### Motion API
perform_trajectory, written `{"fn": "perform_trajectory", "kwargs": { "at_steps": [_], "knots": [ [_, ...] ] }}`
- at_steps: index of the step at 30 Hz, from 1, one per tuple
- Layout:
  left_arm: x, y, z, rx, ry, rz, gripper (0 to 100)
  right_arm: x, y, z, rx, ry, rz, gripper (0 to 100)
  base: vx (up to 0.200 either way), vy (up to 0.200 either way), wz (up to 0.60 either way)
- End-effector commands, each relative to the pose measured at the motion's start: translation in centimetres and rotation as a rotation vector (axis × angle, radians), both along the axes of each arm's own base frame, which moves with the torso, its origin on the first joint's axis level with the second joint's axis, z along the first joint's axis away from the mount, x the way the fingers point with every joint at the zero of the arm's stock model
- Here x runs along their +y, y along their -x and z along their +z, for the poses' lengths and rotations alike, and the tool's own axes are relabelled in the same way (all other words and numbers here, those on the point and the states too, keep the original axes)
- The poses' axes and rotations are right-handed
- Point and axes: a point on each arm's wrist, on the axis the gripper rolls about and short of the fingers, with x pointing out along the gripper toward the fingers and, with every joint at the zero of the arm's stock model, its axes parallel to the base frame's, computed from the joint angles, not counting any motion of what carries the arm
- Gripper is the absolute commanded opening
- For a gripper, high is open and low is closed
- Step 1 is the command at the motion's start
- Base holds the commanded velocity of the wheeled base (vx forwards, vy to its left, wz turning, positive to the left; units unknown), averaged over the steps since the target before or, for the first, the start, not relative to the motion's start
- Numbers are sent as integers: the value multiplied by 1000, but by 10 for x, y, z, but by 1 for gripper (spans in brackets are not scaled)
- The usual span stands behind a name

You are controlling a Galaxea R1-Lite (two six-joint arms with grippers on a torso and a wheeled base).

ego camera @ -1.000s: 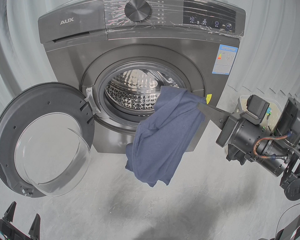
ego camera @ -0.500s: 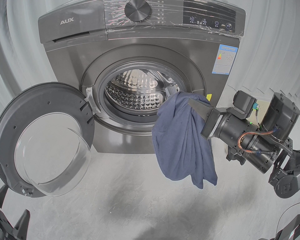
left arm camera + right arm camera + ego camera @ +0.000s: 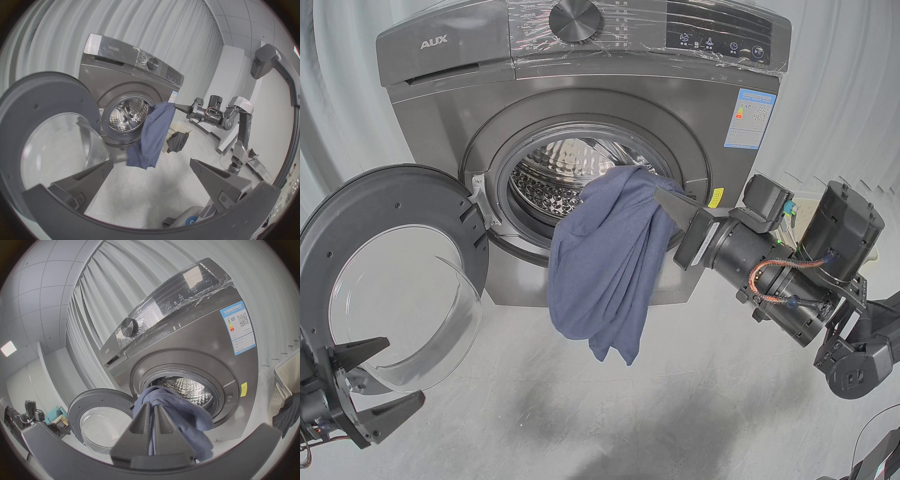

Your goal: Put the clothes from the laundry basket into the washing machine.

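Dark blue fabric garment [image 3: 612,262] hangs in front of the grey front-loading washing machine [image 3: 444,119], its top bunched at the right rim of the drum opening and the rest draped down over the machine's lower front. Right gripper [image 3: 662,195] has its fingers clamped on that bunched top edge. Left gripper [image 3: 403,369] has its fingers spread with nothing between them, low beside the machine's swung-open round glass door [image 3: 394,194].

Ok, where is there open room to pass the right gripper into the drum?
The drum mouth is open on its hinge side and top, between the door hinge and the blue garment. Its right and lower-right rim are crowded: the garment drapes there from the right gripper.
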Motion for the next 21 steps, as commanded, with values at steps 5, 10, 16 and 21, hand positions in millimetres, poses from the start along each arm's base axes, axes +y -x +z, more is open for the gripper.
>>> {"fn": "perform_trajectory", "kwargs": {
  "at_steps": [5, 10, 16, 21],
  "knots": [
    [-30, -74, -12, 190, -25, -157, 100, 7, 0, -2, -3, 1, 16, 0, 0, 0, 0],
    [-43, -93, -12, 217, -35, -209, 100, 7, 0, -1, -5, -2, 15, 0, 0, 0, 0],
    [-64, -112, -12, 253, -45, -280, 100, 8, 0, -2, -5, -2, 15, 0, 0, 0, 0],
    [-75, -125, -13, 289, -30, -295, 100, 8, 1, -1, -6, -1, 17, 0, 0, 0, 0]
  ]
}}
